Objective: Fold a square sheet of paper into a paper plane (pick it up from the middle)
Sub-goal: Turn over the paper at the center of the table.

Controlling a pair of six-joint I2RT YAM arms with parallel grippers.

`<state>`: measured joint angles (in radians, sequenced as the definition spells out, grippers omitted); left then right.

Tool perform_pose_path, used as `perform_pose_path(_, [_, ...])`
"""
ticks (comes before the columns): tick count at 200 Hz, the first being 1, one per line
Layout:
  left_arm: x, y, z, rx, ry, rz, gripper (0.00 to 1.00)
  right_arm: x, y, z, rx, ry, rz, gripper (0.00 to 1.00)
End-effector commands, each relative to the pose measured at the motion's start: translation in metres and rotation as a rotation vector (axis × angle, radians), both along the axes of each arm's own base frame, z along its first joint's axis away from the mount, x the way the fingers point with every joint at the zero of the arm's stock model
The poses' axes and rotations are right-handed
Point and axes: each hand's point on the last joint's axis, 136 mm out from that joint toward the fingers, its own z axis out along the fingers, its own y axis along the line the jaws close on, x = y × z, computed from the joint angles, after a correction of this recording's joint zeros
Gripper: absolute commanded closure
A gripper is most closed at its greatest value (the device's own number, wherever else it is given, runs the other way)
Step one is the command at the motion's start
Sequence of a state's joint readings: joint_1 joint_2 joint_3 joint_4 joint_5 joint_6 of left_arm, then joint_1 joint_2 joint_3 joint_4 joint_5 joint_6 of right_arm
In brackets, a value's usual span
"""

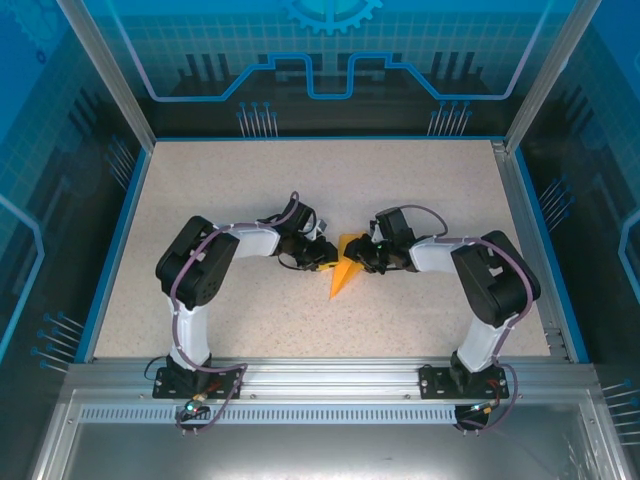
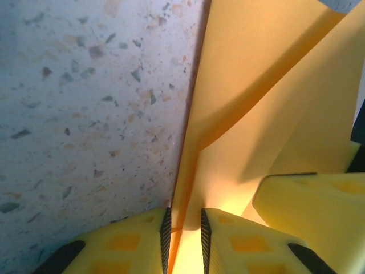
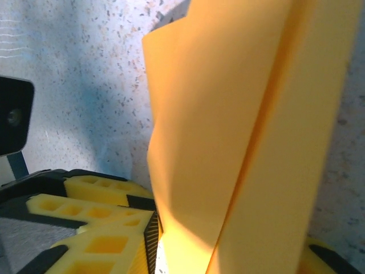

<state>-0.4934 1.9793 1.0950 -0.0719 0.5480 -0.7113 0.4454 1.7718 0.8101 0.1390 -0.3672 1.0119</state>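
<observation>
Both arms are huddled over the paper plane (image 1: 343, 272) smack in the middle of the top view. It sits on the speckled table (image 1: 250, 180) with its sharp tip pointing toward the lower left of the frame. My guess on the setup: one side pins the centre fold so the paper can't slide, and the other side handles a wing against it. It's already a narrow dart shape, so I'd say we're at one of the late creases. The left gripper (image 1: 322, 256) reaches in from the left with its jaws down to a thin slit. In the left wrist view the black pads (image 2: 166, 234) at the bottom of the frame stand apart on either side of the folded ridge, and the rest of the paper fans out toward the upper right. The right gripper (image 1: 366, 260) reaches in from the opposite side, and one of its yellow fingers (image 2: 311, 197) sits at the lower right of that same view, just beside the paper. In the right wrist view its fingers (image 3: 108, 245) straddle a much fatter chunk of paper, so the gap is wider. I honestly can't tell whether it's squeezing or just sitting around it.
</observation>
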Motion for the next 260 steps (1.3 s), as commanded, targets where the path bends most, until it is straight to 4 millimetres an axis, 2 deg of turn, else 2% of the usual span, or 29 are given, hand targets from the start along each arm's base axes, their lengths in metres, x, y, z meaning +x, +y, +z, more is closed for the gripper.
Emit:
perform_pose_path(1, [-0.001, 0.005, 0.009, -0.010, 0.010, 0.027, 0.75, 0.009, 0.012, 0.009, 0.010, -0.065, 0.039, 0.70])
perform_pose_path(33, [0.004, 0.007, 0.027, -0.025, -0.045, 0.038, 0.75, 0.013, 0.014, 0.024, -0.004, -0.117, 0.079, 0.86])
perform_pose_path(38, [0.004, 0.008, 0.031, -0.026, -0.059, 0.043, 0.75, 0.009, 0.011, 0.022, -0.025, -0.104, 0.087, 0.87])
perform_pose_path(42, [0.005, 0.010, 0.035, -0.024, -0.072, 0.050, 0.75, 0.016, 0.012, 0.031, -0.031, -0.126, 0.094, 0.88])
perform_pose_path(61, [0.006, 0.023, 0.052, 0.013, -0.149, 0.097, 0.73, 0.017, 0.002, 0.046, -0.129, -0.154, 0.125, 0.91])
perform_pose_path(81, [0.008, 0.054, 0.071, 0.122, -0.250, 0.186, 0.71, 0.015, -0.014, 0.074, -0.268, -0.208, 0.172, 0.92])
perform_pose_path(113, [0.007, 0.109, 0.119, 0.267, -0.482, 0.348, 0.61, 0.010, -0.054, 0.112, -0.689, -0.248, 0.280, 0.91])
perform_pose_path(135, [-0.003, 0.149, 0.138, 0.345, -0.586, 0.486, 0.44, 0.011, -0.084, 0.127, -1.027, -0.242, 0.317, 0.89])
perform_pose_path(158, [-0.017, 0.179, 0.144, 0.388, -0.653, 0.593, 0.22, 0.014, -0.096, 0.137, -1.331, -0.234, 0.350, 0.87])
perform_pose_path(189, [-0.038, 0.215, 0.136, 0.431, -0.649, 0.746, 0.12, 0.018, -0.073, 0.112, -1.541, -0.166, 0.444, 0.89])
perform_pose_path(204, [-0.047, 0.228, 0.133, 0.435, -0.640, 0.818, 0.09, 0.016, -0.052, 0.088, -1.568, -0.125, 0.492, 0.88])
perform_pose_path(225, [-0.058, 0.245, 0.131, 0.442, -0.633, 0.902, 0.06, 0.009, -0.011, 0.052, -1.506, -0.098, 0.558, 0.87])
perform_pose_path(233, [-0.061, 0.248, 0.131, 0.445, -0.636, 0.911, 0.06, 0.006, 0.003, 0.045, -1.469, -0.095, 0.564, 0.86])
perform_pose_path(238, [-0.063, 0.250, 0.131, 0.448, -0.639, 0.912, 0.06, 0.003, 0.011, 0.031, -1.458, -0.073, 0.587, 0.86])
perform_pose_path(244, [-0.065, 0.251, 0.131, 0.455, -0.638, 0.911, 0.06, -0.001, 0.021, 0.023, -1.427, -0.056, 0.596, 0.85])
perform_pose_path(260, [-0.070, 0.254, 0.130, 0.469, -0.631, 0.906, 0.03, -0.012, 0.051, 0.006, -1.275, -0.023, 0.612, 0.77])
